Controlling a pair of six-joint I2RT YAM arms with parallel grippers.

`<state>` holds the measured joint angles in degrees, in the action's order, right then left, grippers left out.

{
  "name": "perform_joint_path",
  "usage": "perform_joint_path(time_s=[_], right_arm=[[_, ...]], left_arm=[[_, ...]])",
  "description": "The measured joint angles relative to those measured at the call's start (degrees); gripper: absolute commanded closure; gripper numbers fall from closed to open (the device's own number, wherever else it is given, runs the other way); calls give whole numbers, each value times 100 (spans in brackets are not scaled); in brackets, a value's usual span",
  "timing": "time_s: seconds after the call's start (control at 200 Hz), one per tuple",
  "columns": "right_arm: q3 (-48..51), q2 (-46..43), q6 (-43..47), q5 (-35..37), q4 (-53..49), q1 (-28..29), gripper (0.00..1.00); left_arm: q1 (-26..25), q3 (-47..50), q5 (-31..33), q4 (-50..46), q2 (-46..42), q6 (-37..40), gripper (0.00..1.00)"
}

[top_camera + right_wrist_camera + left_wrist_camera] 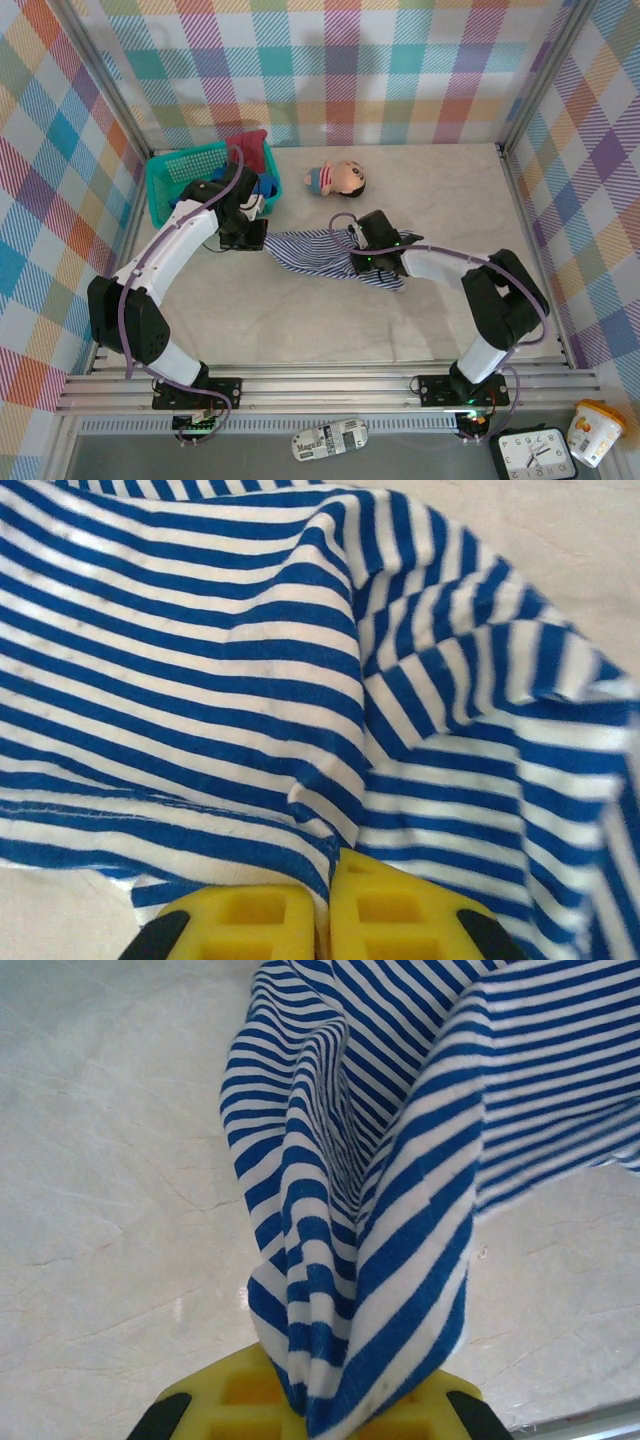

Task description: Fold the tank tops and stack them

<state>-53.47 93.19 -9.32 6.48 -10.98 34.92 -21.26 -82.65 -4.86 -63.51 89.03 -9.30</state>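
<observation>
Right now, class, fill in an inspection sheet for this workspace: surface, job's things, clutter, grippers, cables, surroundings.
Surface: pale marbled table.
Job's things: striped top held between both grippers; red top and blue top at the basket's right end.
Clutter: basket back left; doll behind the striped top.
Grippers: left gripper and right gripper both shut on the striped top.
Cables: purple cables along both arms.
Surroundings: plaid walls; clock and cup below the near rail.

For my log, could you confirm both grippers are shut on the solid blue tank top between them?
Not quite: the left gripper and right gripper are shut on the striped tank top, as the top external view shows.
</observation>
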Motion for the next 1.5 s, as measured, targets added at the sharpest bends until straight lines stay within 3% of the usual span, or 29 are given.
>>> perform_joint_path(time_s=[0.18,0.4,0.54,0.76,0.935,1.05,1.22,1.5], right_arm=[[-20,-1296,678,785,-837,-245,95],[-1027,-2500,2162,1484,-1663,-699,96],[-1891,-2983,3021,1224,-1930,-754,97],[-2568,-3595,3567,85,-2323,-691,98],[-2968,-3447,4030,313,-2332,-669,98],[-3174,-3040,4284,660,-2194,-1134,99],[-3609,-2232,4345,793,-2061,-2247,99],[-4898,-1447,4752,1082,-1580,-2863,98]], left_arm=[[-20,-455,212,-168,55,122,100],[-341,-2638,319,-284,437,348,100],[-396,-3735,597,-291,632,557,100],[-396,-4870,1167,-286,870,968,100],[-396,-5178,1506,-74,931,1320,100],[-396,-5549,1432,201,1311,1458,100],[-422,-6463,940,772,2409,1565,100],[-496,-7405,57,2509,3895,1967,100]])
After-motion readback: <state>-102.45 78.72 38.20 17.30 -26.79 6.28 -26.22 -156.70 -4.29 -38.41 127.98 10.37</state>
